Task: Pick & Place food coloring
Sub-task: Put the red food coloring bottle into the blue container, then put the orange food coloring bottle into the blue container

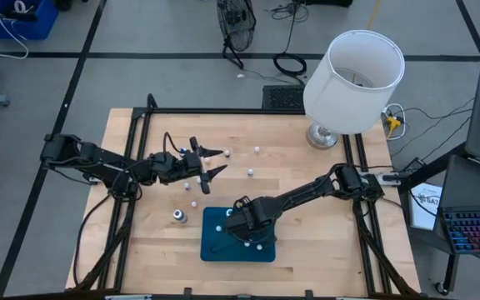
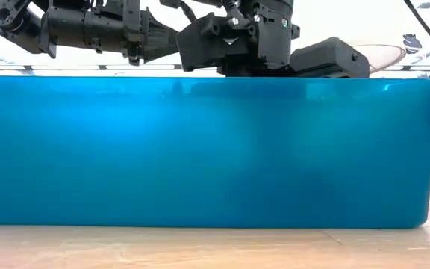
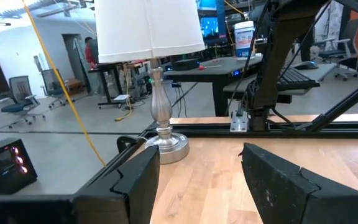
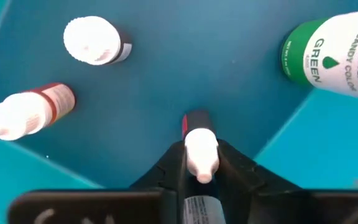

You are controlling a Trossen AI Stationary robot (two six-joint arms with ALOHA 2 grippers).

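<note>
The food coloring bottles are tiny. Several whitish ones lie loose on the wooden table, such as one (image 1: 249,172) and a larger grey one (image 1: 177,216). Others are in the dark-blue tray (image 1: 211,250): a white-capped one (image 4: 92,40), a red one (image 4: 27,112) and a green one (image 4: 334,50) standing upright. My right gripper (image 1: 244,227) (image 4: 201,165) is down over the tray, shut on one small bottle. My left gripper (image 1: 217,162) (image 3: 201,180) hovers open above the loose bottles at mid-table, holding nothing. My right gripper pinches a small bottle between its two fingers at the white cap (image 4: 201,152). It comes from above, pointing down into the tray. The bottle's dark, red-edged body (image 4: 196,119) sticks out past the fingertips toward the tray floor; whether it touches the floor I cannot tell.
A big white lampshade (image 1: 355,79) on a silver base (image 3: 166,146) stands at the table's far right corner. The tray's blue wall (image 2: 200,149) fills the low view. A black frame rail (image 1: 248,111) runs along the table's far edge.
</note>
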